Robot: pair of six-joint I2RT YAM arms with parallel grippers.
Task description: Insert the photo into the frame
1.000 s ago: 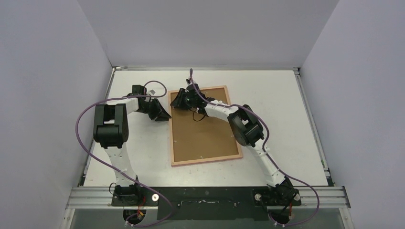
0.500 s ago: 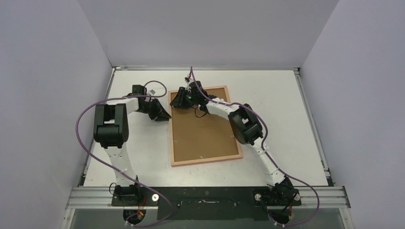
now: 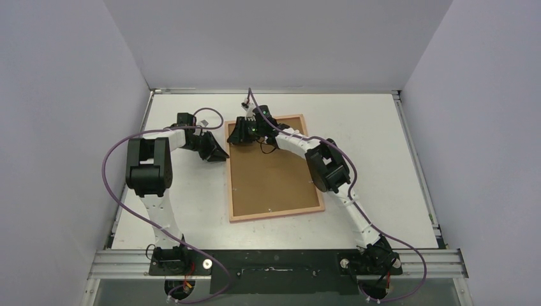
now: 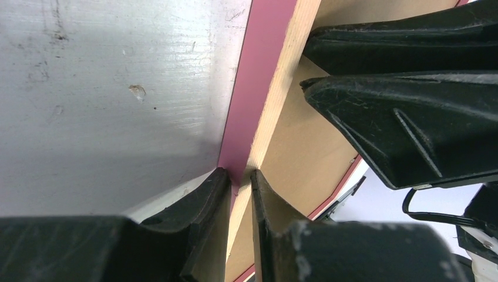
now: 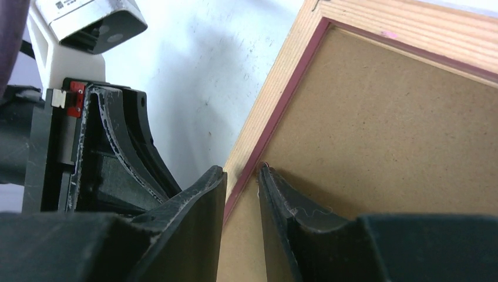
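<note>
The frame [image 3: 274,215] lies back up on the table, pale wood rails around a brown backing board [image 3: 271,182]. The photo is hidden. My left gripper [image 3: 220,155] reaches the frame's left rail from the left. In the left wrist view it [image 4: 239,176] is shut on that rail [image 4: 258,70], whose pink front and wood edge both show. My right gripper [image 3: 235,137] sits at the far left corner. In the right wrist view it [image 5: 242,173] is part open across the rail [image 5: 376,20], one finger outside, the other on the backing board [image 5: 382,129].
White tabletop [image 3: 383,140] surrounds the frame, with grey walls on three sides. The two grippers sit a few centimetres apart at the frame's far left corner; the right one's fingers [image 4: 399,117] loom in the left wrist view. A metal rail [image 3: 281,261] carries both bases.
The right wrist has turned slightly at the frame's far left corner. The left arm and the frame have stayed put.
</note>
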